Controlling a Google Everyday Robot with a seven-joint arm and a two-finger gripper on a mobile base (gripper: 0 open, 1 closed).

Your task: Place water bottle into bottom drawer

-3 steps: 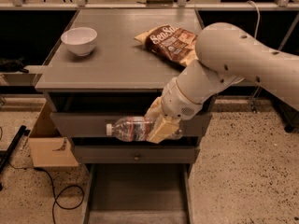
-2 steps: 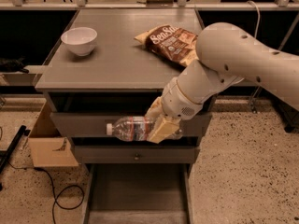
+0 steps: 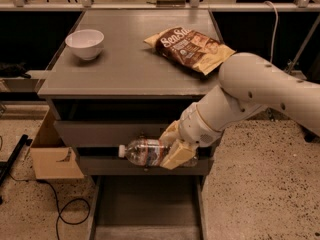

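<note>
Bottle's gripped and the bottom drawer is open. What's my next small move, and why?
Probably lower straight down. The tool holds the water bottle sideways in front of the upper drawer fronts, seemingly above the open bottom drawer. Release only once it is inside.

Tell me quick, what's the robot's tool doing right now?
Tool: closed on the water bottle, holding it sideways in front of the cabinet, above the open bottom drawer.

One water bottle, one bowl, one chip bag, three drawers, one gripper before them.
</note>
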